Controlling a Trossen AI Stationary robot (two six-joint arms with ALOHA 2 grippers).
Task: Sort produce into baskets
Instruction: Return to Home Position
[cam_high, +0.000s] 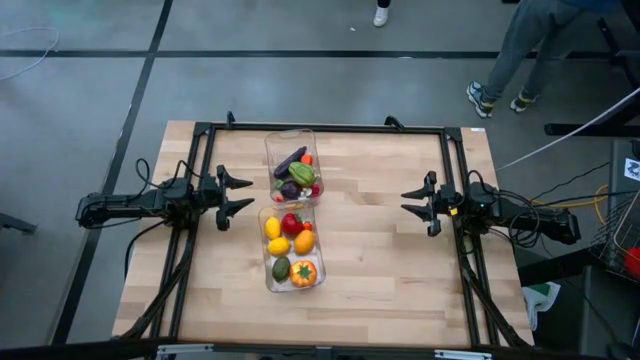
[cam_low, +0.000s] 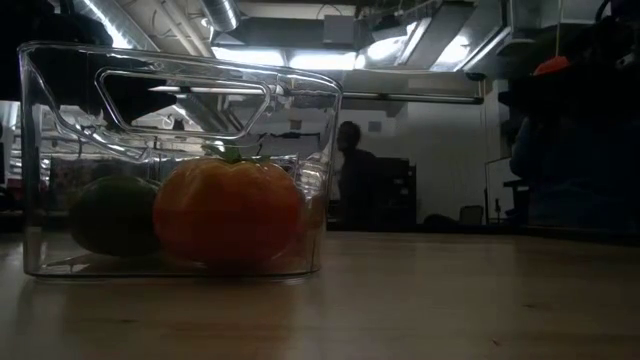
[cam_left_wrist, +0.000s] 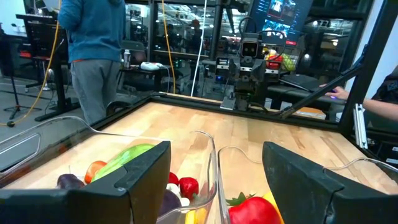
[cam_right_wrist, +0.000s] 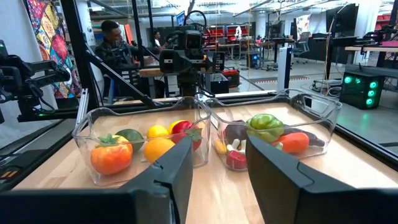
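Two clear baskets stand end to end at the table's middle. The far basket holds a purple aubergine, a green piece and small red pieces. The near basket holds yellow lemons, a red pepper, a green avocado and an orange pepper; the low view shows that orange pepper resting on the basket's floor. My left gripper hovers open just left of the baskets. My right gripper hovers open well to their right, its gap narrower. Both point level at the baskets with nothing between the fingers.
A black frame rail runs around the table's edges. Bare wood lies between the baskets and my right gripper. A person stands on the floor beyond the far right corner; another shows in the left wrist view.
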